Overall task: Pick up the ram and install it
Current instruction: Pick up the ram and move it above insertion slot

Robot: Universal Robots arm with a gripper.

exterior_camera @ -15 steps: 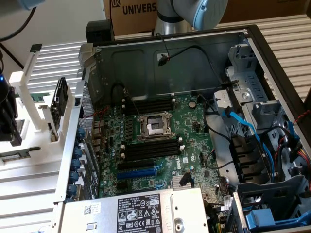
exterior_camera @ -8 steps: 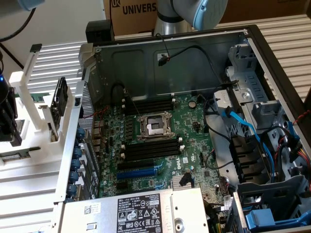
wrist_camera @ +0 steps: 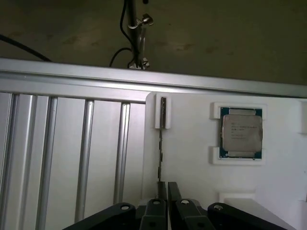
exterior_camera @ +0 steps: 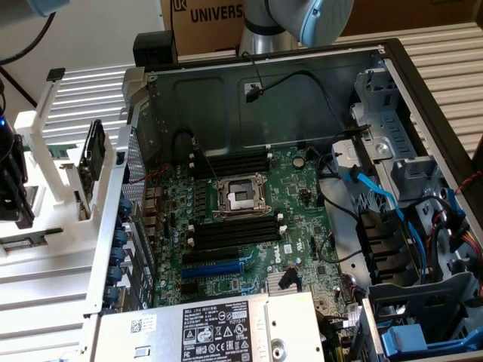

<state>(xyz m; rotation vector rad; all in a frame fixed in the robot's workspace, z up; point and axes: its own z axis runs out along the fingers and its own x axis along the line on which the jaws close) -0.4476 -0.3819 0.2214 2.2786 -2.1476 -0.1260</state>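
Wrist view: black claw (wrist_camera: 167,188), fingers together, hangs just over the ram (wrist_camera: 160,143), a thin dark circuit strip edge-on in a white plastic fixture (wrist_camera: 192,158). Shut like this, it could knock the strip askew rather than straddle it. Ribbed aluminium table (exterior_camera: 83,83) carries the fixture at nine o'clock of the open grey metal computer case (exterior_camera: 226,98).

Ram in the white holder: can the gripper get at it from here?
Probably yes. The gripper sits at the edge of the ram, nothing between them; the CPU lies apart in its own pocket. The jaws look shut.
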